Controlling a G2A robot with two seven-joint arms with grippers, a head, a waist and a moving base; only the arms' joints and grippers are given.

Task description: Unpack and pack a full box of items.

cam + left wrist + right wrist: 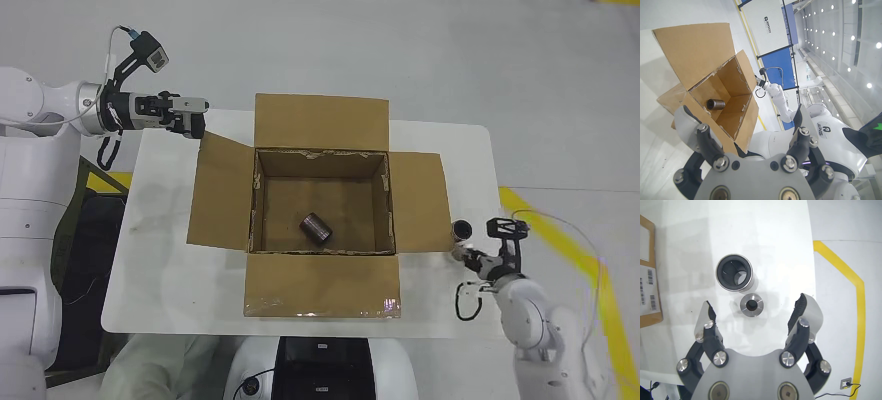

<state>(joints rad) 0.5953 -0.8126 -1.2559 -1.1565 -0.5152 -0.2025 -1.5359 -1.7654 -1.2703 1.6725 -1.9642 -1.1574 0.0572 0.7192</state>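
An open cardboard box (320, 215) stands in the middle of the white table (160, 270). One dark metal cylinder (317, 228) lies on its side on the box floor (715, 104). Right of the box, a wide metal sleeve (734, 273) and a smaller metal cylinder (751, 305) stand upright on the table. My right gripper (755, 303) is open, with the small cylinder in line between its fingers and untouched. My left gripper (742, 113) is open and holds nothing at the table's far left corner (190, 112), facing the box (696, 56).
All the box's flaps are folded open; the right flap (647, 275) carries barcode labels and lies close to the two cylinders. The table's right edge (810, 256) runs just beyond them, with a yellow floor line (848, 272) past it.
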